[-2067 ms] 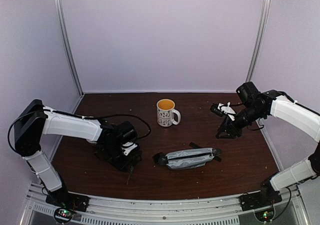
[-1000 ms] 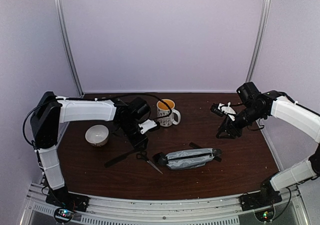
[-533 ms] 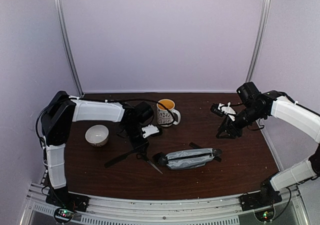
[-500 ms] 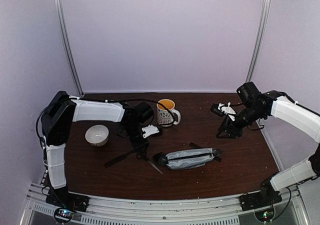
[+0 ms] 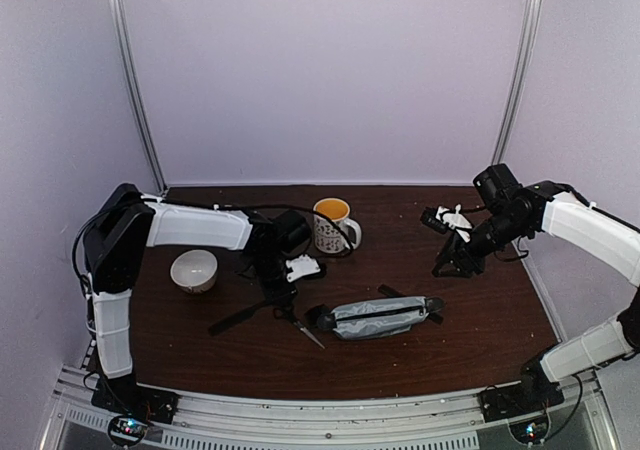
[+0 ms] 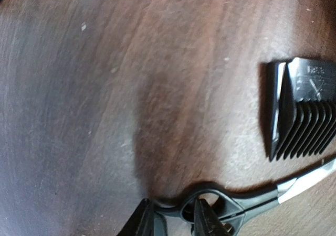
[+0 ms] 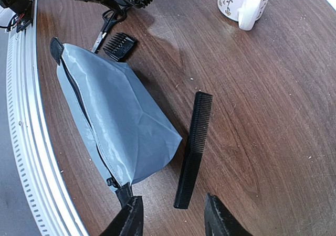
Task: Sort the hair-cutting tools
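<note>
The pouch (image 7: 121, 120) is plain blue-grey, with a black zip and black end tabs. The table (image 7: 273, 115) under it is dark reddish-brown wood, finely streaked. The comb (image 7: 194, 147) along the pouch's far side is matt black; a second comb (image 5: 240, 318) off its left end is black too. At that same end, the scissors (image 6: 241, 204) have black handles and bright steel blades, and the block (image 6: 304, 115) is black with a grey sheen. Beyond the pouch, the mug (image 5: 333, 225) is white with small dark print, yellow inside. The bowl (image 5: 194, 269), further left, is plain white.
</note>
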Controlling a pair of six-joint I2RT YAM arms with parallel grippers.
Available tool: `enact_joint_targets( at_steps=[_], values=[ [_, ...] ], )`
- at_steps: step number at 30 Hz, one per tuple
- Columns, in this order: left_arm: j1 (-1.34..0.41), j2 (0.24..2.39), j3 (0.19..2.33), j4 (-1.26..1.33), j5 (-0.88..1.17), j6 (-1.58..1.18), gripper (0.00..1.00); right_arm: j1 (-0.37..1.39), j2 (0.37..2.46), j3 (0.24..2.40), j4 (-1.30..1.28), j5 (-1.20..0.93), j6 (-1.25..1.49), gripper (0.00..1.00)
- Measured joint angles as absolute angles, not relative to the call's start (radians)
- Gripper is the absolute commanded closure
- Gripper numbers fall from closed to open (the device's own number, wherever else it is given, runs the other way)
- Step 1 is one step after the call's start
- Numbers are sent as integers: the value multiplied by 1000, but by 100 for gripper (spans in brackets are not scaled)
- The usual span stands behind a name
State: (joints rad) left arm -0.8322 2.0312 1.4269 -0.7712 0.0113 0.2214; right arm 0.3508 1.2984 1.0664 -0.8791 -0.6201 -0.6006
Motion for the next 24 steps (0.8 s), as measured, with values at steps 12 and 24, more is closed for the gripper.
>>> enact_joint_targets(
  at_steps=[12, 24],
  values=[
    [-876, 1999, 1362, -734, 19, 231, 100, 351, 1298, 1066, -881, -620, -604, 60],
    [-891, 1748, 1232, -822, 54, 83, 100, 351, 1299, 1066, -883, -620, -606, 59]
  ],
)
